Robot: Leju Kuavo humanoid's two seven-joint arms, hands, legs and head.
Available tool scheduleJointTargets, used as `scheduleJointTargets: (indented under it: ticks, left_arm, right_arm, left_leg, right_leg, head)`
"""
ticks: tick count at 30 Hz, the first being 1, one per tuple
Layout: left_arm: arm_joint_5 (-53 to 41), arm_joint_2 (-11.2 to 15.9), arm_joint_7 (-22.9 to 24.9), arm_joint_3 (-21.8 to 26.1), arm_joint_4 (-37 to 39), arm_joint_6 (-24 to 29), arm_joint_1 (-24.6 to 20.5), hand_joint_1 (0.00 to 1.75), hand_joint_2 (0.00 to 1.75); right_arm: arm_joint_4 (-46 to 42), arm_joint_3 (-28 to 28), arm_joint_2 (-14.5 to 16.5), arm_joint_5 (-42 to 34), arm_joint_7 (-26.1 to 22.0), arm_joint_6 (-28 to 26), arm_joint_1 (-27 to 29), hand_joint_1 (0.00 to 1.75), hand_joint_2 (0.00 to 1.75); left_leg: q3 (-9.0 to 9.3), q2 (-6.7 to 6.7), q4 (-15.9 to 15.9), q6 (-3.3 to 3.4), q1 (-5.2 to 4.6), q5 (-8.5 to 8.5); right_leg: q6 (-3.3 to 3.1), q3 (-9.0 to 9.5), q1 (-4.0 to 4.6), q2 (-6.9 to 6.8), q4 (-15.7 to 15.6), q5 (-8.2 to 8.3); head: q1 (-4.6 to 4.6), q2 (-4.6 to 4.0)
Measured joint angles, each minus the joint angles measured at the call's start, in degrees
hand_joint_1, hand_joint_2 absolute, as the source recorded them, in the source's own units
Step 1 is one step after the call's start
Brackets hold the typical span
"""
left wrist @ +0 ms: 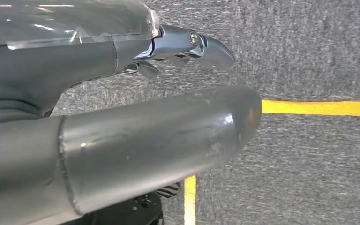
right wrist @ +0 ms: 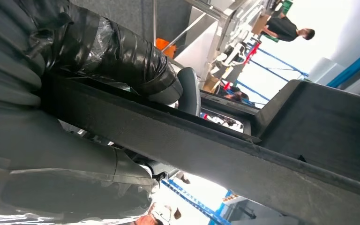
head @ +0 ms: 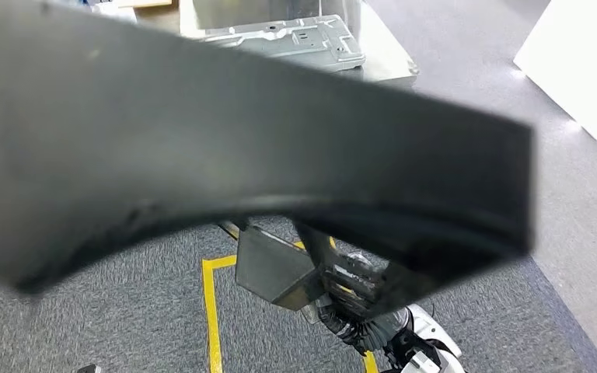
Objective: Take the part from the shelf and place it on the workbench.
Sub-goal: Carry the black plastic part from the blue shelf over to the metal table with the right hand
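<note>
Carrying dark part [head: 249,148] toward workbench [head: 389,54].
Right hand [right wrist: 122,61] clasping part; left hand [left wrist: 187,44] empty, fingers apart. Next: lowering onto bench.

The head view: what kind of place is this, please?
Probably a factory or workshop floor: grey carpet marked with yellow tape, a stamped metal part on a workbench, and the right hand carrying a dark part.

Matt black plastic part [head: 264,148], grey rough carpet floor [head: 109,318], glossy yellow tape line [left wrist: 318,108]
</note>
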Motion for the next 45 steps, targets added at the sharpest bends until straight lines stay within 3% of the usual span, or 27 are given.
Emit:
scheduleJointTargets:
  ticks: [5, 7, 9, 10, 11, 13, 15, 18, 20, 22, 24, 26, 27, 28, 30, 31, 32, 34, 35, 37, 39, 41, 42, 43, 45]
  left_arm:
    - [-0.2, 0.1, -0.2, 0.1, 0.0, 0.0, -0.1, 0.00, 0.00]
    - [-0.3, 0.1, -0.3, 0.2, 0.0, -0.1, -0.2, 0.00, 0.00]
    - [-0.3, 0.1, -0.4, 0.3, 0.0, -0.2, 0.0, 0.00, 0.00]
    - [-0.3, 0.1, -0.4, 0.3, 0.0, -0.2, 0.1, 0.00, 0.00]
    - [-0.3, 0.1, -0.4, 0.3, 0.0, -0.2, 0.2, 0.00, 0.00]
    - [-0.3, 0.2, -0.5, 0.3, 0.0, -0.2, 0.3, 0.00, 0.00]
    - [-0.3, 0.4, -0.5, 0.3, 0.0, -0.2, 0.3, 0.00, 0.00]
    - [-0.3, 0.5, -0.6, 0.5, 0.0, -0.2, 0.3, 0.00, 0.00]
    - [-0.3, 0.6, -0.6, 0.6, 0.0, -0.2, 0.3, 0.00, 0.00]
    - [-0.3, 0.6, -0.6, 0.7, 0.0, -0.2, 0.3, 0.00, 0.00]
    - [-0.3, 0.6, -0.6, 0.8, 0.0, -0.2, 0.4, 0.00, 0.00]
    - [-0.3, 0.5, -0.6, 0.8, 0.0, -0.2, 0.5, 0.00, 0.00]
    - [-0.3, 0.5, -0.7, 0.8, 0.0, -0.2, 0.5, 0.00, 0.00]
    - [-0.3, 0.4, -0.7, 0.8, 0.0, -0.2, 0.5, 0.00, 0.00]
    - [-0.3, 0.4, -0.7, 0.8, 0.0, -0.2, 0.5, 0.00, 0.00]
    - [-0.3, 0.4, -0.8, 0.8, 0.0, -0.2, 0.4, 0.00, 0.00]
    - [-0.3, 0.4, -0.8, 0.9, 0.0, -0.2, 0.4, 0.00, 0.00]
    - [-0.4, 0.4, -0.9, 0.9, 0.0, -0.2, 0.2, 0.00, 0.00]
    - [-0.4, 0.4, -1.0, 0.9, 0.0, -0.2, 0.2, 0.00, 0.00]
    - [-0.6, 0.4, -1.0, 0.9, 0.0, -0.2, 0.0, 0.00, 0.00]
    - [-0.7, 0.4, -1.1, 0.9, 0.0, -0.2, 0.1, 0.00, 0.00]
    - [-0.8, 0.4, -1.3, 0.9, 0.0, -0.2, 0.4, 0.00, 0.00]
    - [-0.8, 0.4, -1.3, 1.0, 0.0, -0.2, 0.5, 0.00, 0.00]
    - [-0.8, 0.4, -1.4, 1.1, 0.0, -0.2, 0.5, 0.00, 0.00]
    - [-0.8, 0.5, -1.5, 1.2, 0.0, -0.2, 0.6, 0.00, 0.00]
  right_arm:
    - [0.0, 0.0, 0.0, 0.0, 0.0, -0.2, 0.1, 1.75, 1.75]
    - [-0.1, 0.0, 0.0, 0.0, -0.1, -0.3, 0.1, 1.75, 1.75]
    - [0.0, 0.0, 0.0, 0.1, -0.1, -0.3, 0.2, 1.75, 1.75]
    - [0.0, 0.0, 0.0, 0.1, -0.1, -0.3, 0.2, 1.75, 1.75]
    - [0.0, 0.0, 0.0, 0.1, -0.1, -0.3, 0.3, 1.75, 1.75]
    - [0.0, 0.0, 0.0, 0.1, -0.1, -0.3, 0.3, 1.75, 1.75]
    - [0.0, 0.0, 0.0, 0.1, -0.1, -0.3, 0.3, 1.75, 1.75]
    - [0.0, 0.0, 0.0, 0.2, -0.1, -0.3, 0.4, 1.75, 1.75]
    - [0.0, 0.0, 0.0, 0.2, -0.1, -0.3, 0.4, 1.75, 1.75]
    - [0.0, 0.0, 0.0, 0.2, -0.2, -0.4, 0.3, 1.75, 1.75]
    - [0.0, 0.0, 0.0, 0.2, -0.2, -0.4, 0.4, 1.75, 1.75]
    - [0.0, 0.0, 0.0, 0.3, -0.2, -0.3, 0.5, 1.75, 1.75]
    - [0.0, 0.0, 0.0, 0.3, -0.2, -0.4, 0.6, 1.75, 1.75]
    - [0.0, 0.0, 0.0, 0.3, -0.2, -0.4, 0.6, 1.75, 1.75]
    - [0.1, 0.0, 0.0, 0.3, -0.2, -0.4, 0.7, 1.75, 1.75]
    - [0.1, 0.0, 0.0, 0.3, -0.2, -0.4, 0.7, 1.75, 1.75]
    - [0.2, 0.0, 0.0, 0.4, -0.3, -0.4, 0.8, 1.75, 1.75]
    - [0.1, 0.0, -0.1, 0.5, -0.2, -0.3, 0.9, 1.75, 1.75]
    - [0.1, 0.0, -0.1, 0.6, -0.1, -0.2, 0.9, 1.75, 1.75]
    - [0.2, 0.0, -0.2, 1.0, 0.1, -0.1, 0.9, 1.75, 1.75]
    - [0.3, 0.0, -0.3, 2.1, 0.5, -0.2, 0.9, 1.75, 1.75]
    - [0.5, 0.0, -0.5, 3.7, 1.2, -0.3, 0.9, 1.75, 1.75]
    - [0.7, 0.0, -0.6, 4.5, 1.6, -0.4, 0.9, 1.75, 1.75]
    - [0.8, 0.0, -0.8, 5.2, 2.0, -0.5, 0.8, 1.75, 1.75]
    - [1.2, 0.1, -1.1, 6.3, 2.5, -0.6, 0.7, 1.75, 1.75]
  left_leg:
    - [0.26, 0.11, 0.9, -1.67, 0.06, -1.47]
    - [-2.41, -0.07, 6.6, -1.91, 0.15, -4.11]
    - [-7.18, -0.13, 14.5, -1.98, 0.12, -6.74]
    - [-8.94, -0.14, 16.6, -1.91, 0.09, -6.69]
    - [-9.64, -0.16, 16.6, -1.73, 0.05, -5.38]
    - [-7.80, -0.24, 10.1, -0.94, -0.21, -0.12]
    - [-5.09, -0.36, 3.5, 0.00, -0.72, 2.89]
    - [-3.63, -0.45, 0.7, 0.81, -1.21, 2.49]
    - [-2.34, -0.45, -0.4, 1.38, -0.93, 2.32]
    - [-0.84, -0.45, -1.1, 1.83, -0.64, 1.83]
    - [0.26, -0.45, -1.2, 1.95, -0.58, 0.88]
    - [1.74, -0.49, -1.2, 1.69, -0.46, -0.36]
    - [2.72, -0.51, -1.2, 1.48, -0.34, -1.07]
    - [3.76, -0.53, -1.2, 1.21, -0.22, -1.87]
    - [5.47, -0.53, -1.2, 0.52, -0.13, -3.41]
    - [5.94, -0.50, -1.4, 0.11, -0.17, -4.02]
    - [6.38, -0.44, -1.4, -0.32, -0.23, -4.32]
    - [6.48, -0.33, -0.5, -1.10, -0.16, -3.86]
    - [5.77, -0.32, 1.6, -1.37, -0.07, -3.24]
    - [1.82, -0.38, 8.0, -1.68, 0.07, -3.30]
    - [-3.23, -0.41, 14.3, -1.77, 0.02, -6.50]
    - [-6.59, -0.40, 15.9, -1.52, -0.07, -9.58]
    - [-7.20, -0.36, 14.5, -1.18, -0.18, -9.31]
    - [-7.16, -0.13, 11.7, -0.64, -0.40, -7.36]
    - [-6.37, 1.37, 5.3, 1.02, -1.37, -0.93]
  right_leg:
    - [-1.96, 1.45, 0.24, 0.42, -1.9, -0.63]
    - [-2.74, 2.25, 0.23, 0.40, -2.2, -0.95]
    - [-3.21, 2.80, 0.53, 0.51, -2.2, -1.55]
    - [-3.32, 3.16, 0.71, 0.65, -2.1, -1.92]
    - [-3.34, 3.62, 0.90, 0.81, -2.1, -2.33]
    - [-3.27, 4.86, 1.18, 1.04, -2.1, -3.33]
    - [-2.88, 5.68, 1.34, 1.17, -2.1, -4.24]
    - [-1.81, 6.09, 1.08, 1.31, -2.1, -4.26]
    - [-1.21, 5.68, 0.98, 1.16, -0.2, -3.87]
    - [-0.54, 2.58, 0.74, 1.01, 5.3, -4.94]
    - [0.19, -2.24, 0.37, 0.93, 11.9, -7.80]
    - [0.58, -5.26, 0.03, 0.78, 13.7, -9.38]
    - [0.65, -5.43, -0.11, 0.67, 11.9, -8.44]
    - [0.71, -4.86, -0.23, 0.51, 8.5, -6.11]
    - [0.56, -3.47, -0.21, -0.02, 1.9, 0.15]
    - [0.28, -3.05, -0.07, -0.18, 0.1, 2.11]
    - [-0.19, -2.89, 0.06, -0.21, -0.6, 2.88]
    - [-1.28, -2.10, 0.16, 0.19, -1.0, 2.07]
    - [-1.82, -1.44, 0.12, 0.31, -1.2, 1.69]
    - [-2.67, 0.14, 0.16, 0.39, -1.7, 0.77]
    - [-3.12, 1.58, 0.37, 0.39, -1.9, -0.39]
    - [-3.26, 3.28, 0.63, 0.30, -1.9, -1.74]
    - [-3.28, 4.29, 0.80, 0.14, -1.9, -2.49]
    - [-3.26, 5.33, 0.99, -0.13, -2.0, -3.27]
    - [-3.03, 7.12, 1.28, -0.71, -2.1, -4.75]
  head:
    - [-0.02, 0.00]
    - [-0.02, 0.00]
    - [-0.02, 0.00]
    - [-0.03, 0.00]
    - [-0.03, 0.00]
    - [-0.03, 0.00]
    - [-0.02, 0.00]
    - [-0.05, 0.00]
    - [-0.04, 0.00]
    - [-0.03, 0.00]
    - [-0.04, 0.00]
    - [-0.04, 0.00]
    - [-0.04, 0.00]
    - [-0.03, 0.00]
    - [0.00, 0.00]
    - [0.01, 0.00]
    - [0.02, 0.00]
    - [0.00, 0.00]
    - [0.00, 0.00]
    - [-0.01, 0.00]
    - [-0.01, 0.00]
    - [-0.02, 0.00]
    - [-0.02, 0.00]
    - [-0.02, 0.00]
    - [-0.02, 0.00]
